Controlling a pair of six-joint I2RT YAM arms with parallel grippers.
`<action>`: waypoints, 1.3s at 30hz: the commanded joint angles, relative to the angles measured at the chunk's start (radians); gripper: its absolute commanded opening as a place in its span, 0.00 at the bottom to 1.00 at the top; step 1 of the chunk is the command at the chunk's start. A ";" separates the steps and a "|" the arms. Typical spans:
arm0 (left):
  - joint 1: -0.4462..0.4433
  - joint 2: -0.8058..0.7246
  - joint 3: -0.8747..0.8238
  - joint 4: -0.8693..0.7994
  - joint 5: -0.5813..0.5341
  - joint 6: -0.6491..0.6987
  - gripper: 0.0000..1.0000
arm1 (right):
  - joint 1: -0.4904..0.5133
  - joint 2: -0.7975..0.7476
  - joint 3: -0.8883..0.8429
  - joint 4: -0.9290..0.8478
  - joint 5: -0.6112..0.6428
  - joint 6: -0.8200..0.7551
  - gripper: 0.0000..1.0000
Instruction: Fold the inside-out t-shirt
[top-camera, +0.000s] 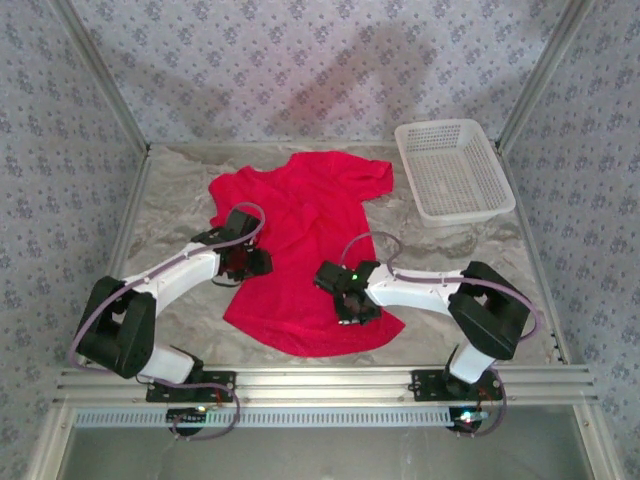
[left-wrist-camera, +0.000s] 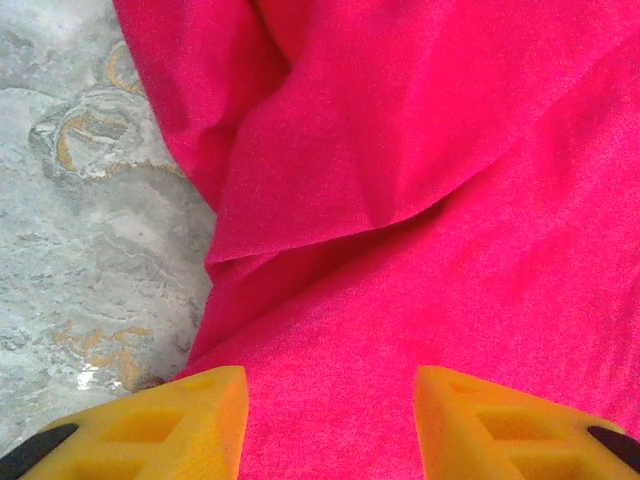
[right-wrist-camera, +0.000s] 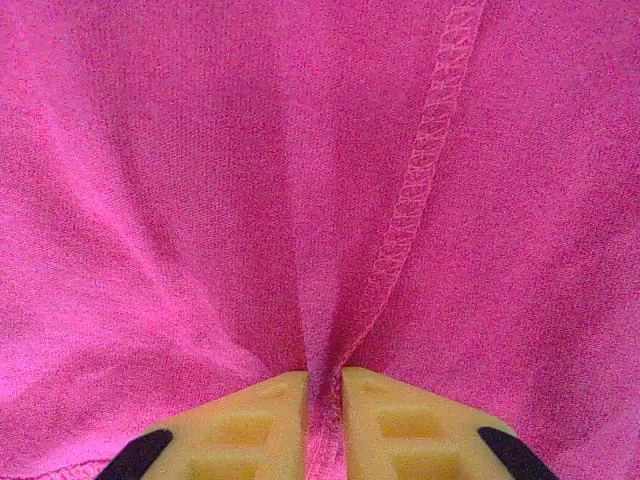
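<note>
**Red t-shirt lies lengthwise on the table, hem towards you, right jaws pinching it**

You have the t-shirt (top-camera: 305, 235) spread on the middle of the table (top-camera: 450, 250). Its long axis runs from the near edge to the far edge, tilted a little. The wide hem points back towards the arm bases, and the sleeves lie at the far end, one reaching left and one reaching right towards the basket (top-camera: 455, 170). The cloth is not flat: creases cross the body, and the left wrist view shows a soft fold (left-wrist-camera: 330, 215) lying over the layer beneath.

Your left gripper (top-camera: 248, 262) sits at the shirt's left edge, about halfway along it. Its yellow fingers (left-wrist-camera: 190, 425) stand apart above the red cloth, with nothing between them but fabric lying below.

Your right gripper (top-camera: 350, 305) sits over the near right part of the shirt, close to the hem. Its jaws are clamped on a thin ridge of cloth that rises between the fingers (right-wrist-camera: 405, 425). A raised stitched seam (right-wrist-camera: 420, 170) runs up from that pinch.

The table top is a grey and beige marbled sheet, bare around the shirt. The white lattice basket stands at the far right corner, apart from the sleeve. Pale blue flowered walls (top-camera: 300, 60) enclose three sides, and an aluminium rail (top-camera: 320, 380) runs along the near edge.
</note>
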 joint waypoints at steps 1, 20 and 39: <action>-0.007 -0.031 0.022 -0.034 0.017 0.003 0.46 | -0.011 -0.003 0.015 -0.030 0.003 -0.010 0.07; -0.493 -0.254 -0.146 0.500 -0.030 0.596 0.74 | -0.221 -0.339 0.108 -0.047 -0.119 -0.062 0.00; -0.572 0.079 -0.051 0.452 -0.614 0.743 0.62 | -0.391 -0.485 0.122 -0.074 -0.134 -0.077 0.00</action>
